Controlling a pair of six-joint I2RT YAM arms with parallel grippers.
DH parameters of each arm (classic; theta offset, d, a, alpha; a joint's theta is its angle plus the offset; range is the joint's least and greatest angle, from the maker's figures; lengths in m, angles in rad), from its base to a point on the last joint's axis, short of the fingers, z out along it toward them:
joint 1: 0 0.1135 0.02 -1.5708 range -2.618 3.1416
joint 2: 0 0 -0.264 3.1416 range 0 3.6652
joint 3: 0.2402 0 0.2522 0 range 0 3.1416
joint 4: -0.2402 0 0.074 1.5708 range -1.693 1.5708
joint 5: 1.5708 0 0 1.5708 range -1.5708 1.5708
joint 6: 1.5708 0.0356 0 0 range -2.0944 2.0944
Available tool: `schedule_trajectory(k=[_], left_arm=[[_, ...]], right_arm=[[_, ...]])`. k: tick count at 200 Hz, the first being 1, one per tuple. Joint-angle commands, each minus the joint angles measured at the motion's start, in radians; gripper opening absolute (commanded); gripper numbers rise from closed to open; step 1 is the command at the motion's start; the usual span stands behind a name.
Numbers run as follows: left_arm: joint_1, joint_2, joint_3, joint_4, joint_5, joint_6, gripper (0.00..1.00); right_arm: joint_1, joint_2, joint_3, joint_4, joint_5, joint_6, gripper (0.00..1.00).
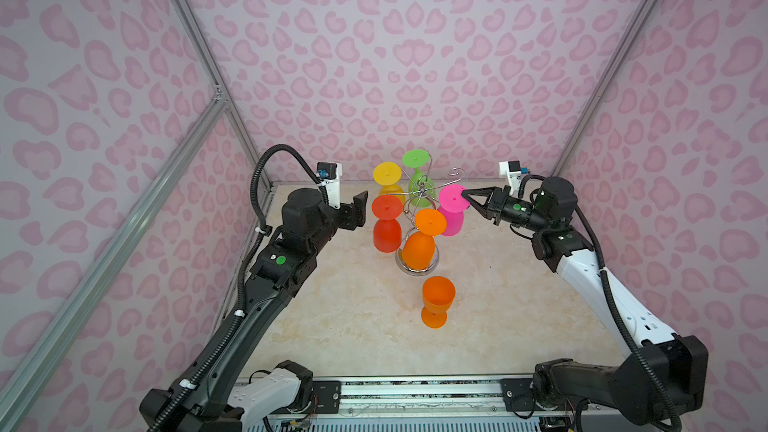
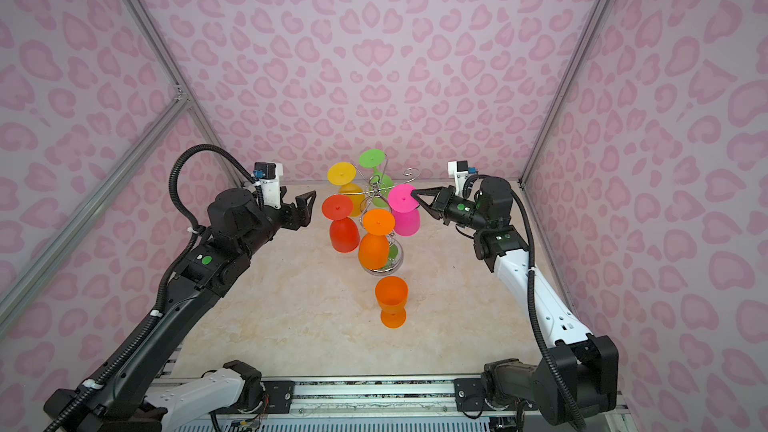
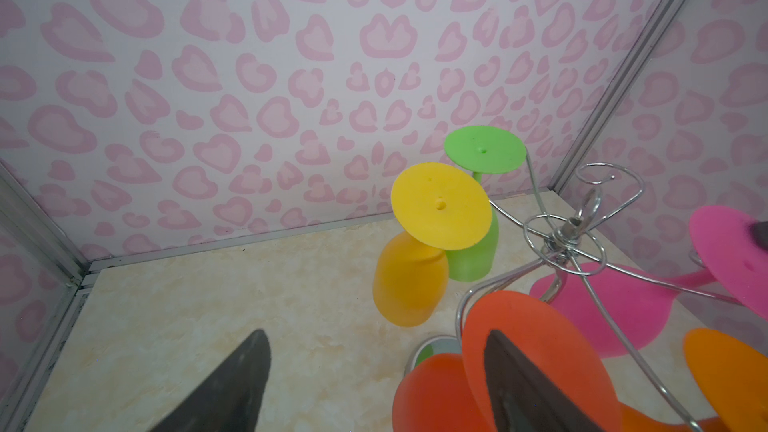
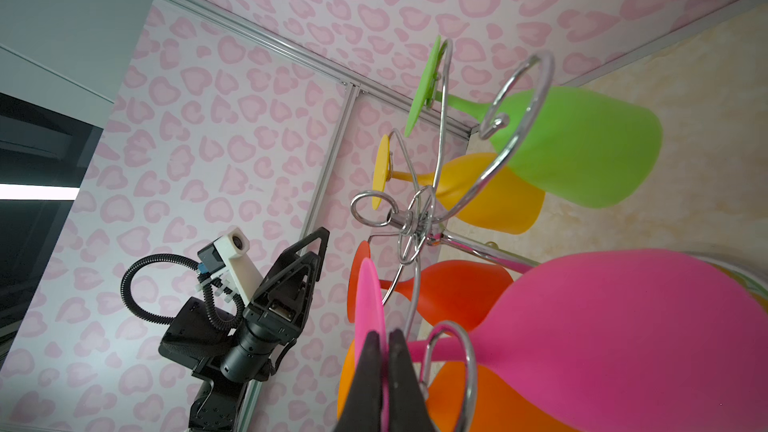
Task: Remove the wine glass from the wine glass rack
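Worktop [image 1: 332, 326]: pale marbled surface that carries everything.
Upright orange glass [image 1: 437, 301]: stands on its foot mid-worktop, just in front of the rack, not touching it.
Wine glass rack [image 1: 422, 192]: chrome wire stand toward the far edge, round base on the worktop.
Hanging orange glass [image 1: 419, 247]: bowl down on the near side, over the base.
Red glass [image 1: 386, 234]: hangs on the side toward the left edge.
Left gripper [image 1: 360, 206]: jaws spread wide, holding nothing, just beside the red glass's foot.
Pink wine glass [image 1: 451, 218]: hangs bowl down toward the right edge — in the right wrist view its stem sits inside a curled hook.
Right gripper [image 4: 384, 338]: fingers pressed together on the rim of the pink foot disc.
Yellow glass [image 1: 387, 174]: hangs at the far side.
Green glass [image 1: 415, 159]: hangs farthest back.
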Motion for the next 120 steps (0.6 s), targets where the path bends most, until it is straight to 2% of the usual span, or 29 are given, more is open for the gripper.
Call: schedule_trajectory(k=[1,71,120], left_arm=[[0.002,0.005,-0.003,0.041,0.012,-0.002,0.82],[0.001,0.008,-0.010,0.036,0.017,-0.002,0.82],[0.001,0.008,-0.012,0.037,0.022,-0.007,0.82]], right_arm=[[-0.001,0.017,0.014,0.054,0.010,-0.003,0.00],[-0.052,0.046,0.038,0.089,0.012,0.021,0.00],[-0.124,-0.007,0.016,0.086,-0.009,0.027,0.00]])
